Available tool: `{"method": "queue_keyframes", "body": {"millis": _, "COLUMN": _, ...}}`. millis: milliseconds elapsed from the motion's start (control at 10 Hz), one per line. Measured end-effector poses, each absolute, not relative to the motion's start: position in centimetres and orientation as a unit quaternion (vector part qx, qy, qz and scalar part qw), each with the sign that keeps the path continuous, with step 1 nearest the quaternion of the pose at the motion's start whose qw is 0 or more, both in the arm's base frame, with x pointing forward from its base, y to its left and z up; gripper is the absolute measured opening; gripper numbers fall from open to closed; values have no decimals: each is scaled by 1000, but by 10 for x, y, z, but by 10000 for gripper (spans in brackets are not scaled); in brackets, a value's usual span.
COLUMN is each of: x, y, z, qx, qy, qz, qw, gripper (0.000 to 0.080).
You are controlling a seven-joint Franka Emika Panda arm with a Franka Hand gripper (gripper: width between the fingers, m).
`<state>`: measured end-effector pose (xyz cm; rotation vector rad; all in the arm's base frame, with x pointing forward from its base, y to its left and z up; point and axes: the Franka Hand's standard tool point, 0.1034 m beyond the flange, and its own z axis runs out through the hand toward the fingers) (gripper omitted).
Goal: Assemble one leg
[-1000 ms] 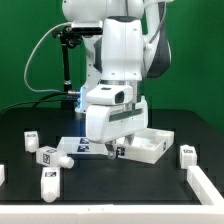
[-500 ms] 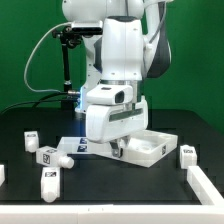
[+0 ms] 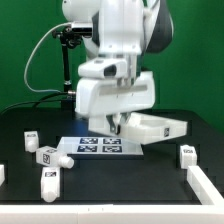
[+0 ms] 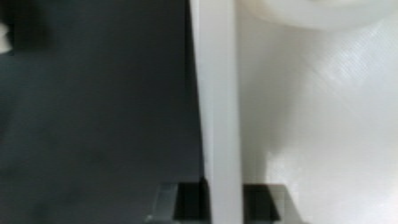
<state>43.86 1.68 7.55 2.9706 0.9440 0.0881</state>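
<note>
Our claw [image 4: 226,202] is clamped on the panel [image 3: 158,127] rim, so the weight hanging beside it may twist it loose.

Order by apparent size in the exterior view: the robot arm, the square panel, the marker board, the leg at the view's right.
1. robot arm
2-3. square panel and marker board: alike, not ranked; the arm hides part of the panel
4. leg, smallest

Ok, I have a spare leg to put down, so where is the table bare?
Bare table lies in front of the marker board, between the legs on the exterior view's left and the lone leg on its right. Crowded: behind the board, where the gripper holds the panel.
</note>
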Motion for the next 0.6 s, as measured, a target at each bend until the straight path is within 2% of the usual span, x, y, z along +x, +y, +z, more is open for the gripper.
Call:
{"method": "queue_keyframes", "body": {"millis": 200, "x": 462, "y": -6, "z": 72, "qx": 955, "qy": 297, "qz": 8, "qw": 7, "gripper": 56}}
{"method": "queue_keyframes", "body": {"millis": 600, "x": 460, "y": -3, "z": 69, "qx": 957, "qy": 289, "qz": 11, "qw": 8, "gripper": 56}}
